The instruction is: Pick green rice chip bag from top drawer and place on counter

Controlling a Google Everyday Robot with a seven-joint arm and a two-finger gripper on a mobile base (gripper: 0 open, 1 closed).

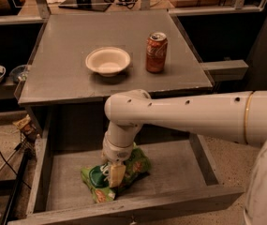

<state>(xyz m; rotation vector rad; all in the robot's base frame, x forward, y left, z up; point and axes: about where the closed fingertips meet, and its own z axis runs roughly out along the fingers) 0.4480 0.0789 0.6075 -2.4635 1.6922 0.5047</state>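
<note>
Reaching into the grey wooden top drawer (180,170), my tool (115,176) rests on the crinkly bright green rice chip bag (137,165) near the drawer's front; whether it is clamped, I cannot tell. Probably light, slippery, crushable: pinch a fold.

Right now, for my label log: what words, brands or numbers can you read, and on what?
Nothing reads clearly.
Red can on the counter: white script, too blurred.
Green rice chip bag in the top drawer: white lettering, too blurred.
Gripper, down on the bag: no markings.
</note>
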